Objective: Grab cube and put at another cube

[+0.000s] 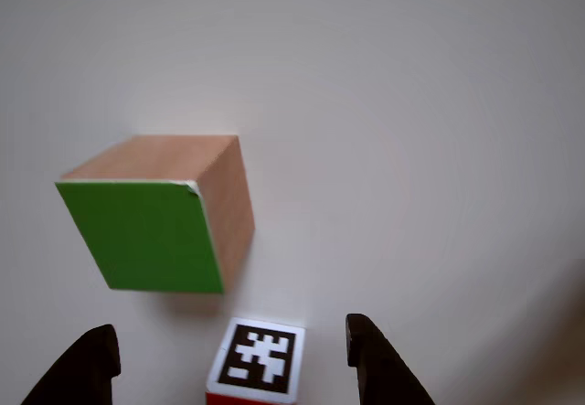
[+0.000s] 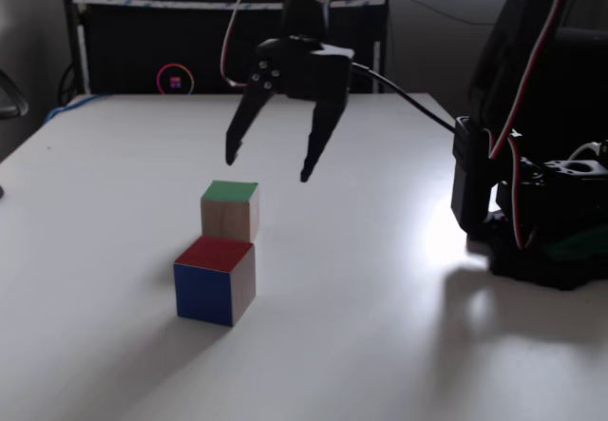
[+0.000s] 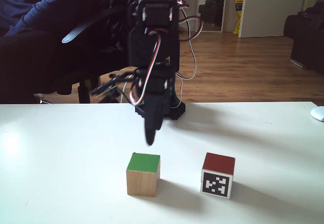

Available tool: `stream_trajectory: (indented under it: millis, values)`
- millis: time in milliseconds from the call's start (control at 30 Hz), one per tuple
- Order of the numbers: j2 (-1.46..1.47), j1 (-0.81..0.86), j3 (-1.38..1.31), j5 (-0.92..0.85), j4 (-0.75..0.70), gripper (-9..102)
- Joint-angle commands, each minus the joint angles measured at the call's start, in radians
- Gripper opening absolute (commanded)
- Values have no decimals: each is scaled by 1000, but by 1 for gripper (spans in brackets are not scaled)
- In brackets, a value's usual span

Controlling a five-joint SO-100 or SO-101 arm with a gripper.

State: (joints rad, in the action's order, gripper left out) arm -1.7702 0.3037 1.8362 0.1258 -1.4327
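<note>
Plain white matte surface (image 3: 61, 153) here, with a soft bright glare patch near its right side in a fixed view. Behind it in that view sits a black cabinet (image 2: 142, 46) with a small glowing pink ring light (image 2: 175, 80) on its front. The other fixed view looks out over a warm brown wooden plank floor (image 3: 243, 67), a white door (image 3: 271, 7) and pale walls at the back, something yellow (image 3: 238, 12) standing by the doorway, and a dark sofa (image 3: 306, 32) at the right edge. A person in a dark blue sleeve (image 3: 30, 9) sits in a black office chair (image 3: 86, 32) on the left.
</note>
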Motion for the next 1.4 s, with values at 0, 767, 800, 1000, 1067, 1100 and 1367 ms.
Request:
stream_trajectory:
  millis: [0, 767, 800, 1000, 1067, 1100, 1367]
  values:
    - [38, 31, -92, -8, -5, 39]
    - [202, 14, -282, -83, -63, 41]
    - [207, 15, -282, -91, -63, 41]
    - [252, 31, -285, -118, -35, 41]
    - [275, 34, -295, -121, -25, 41]
    - [287, 37, -301, -121, -21, 41]
    - [344, 43, -337, -124, -20, 40]
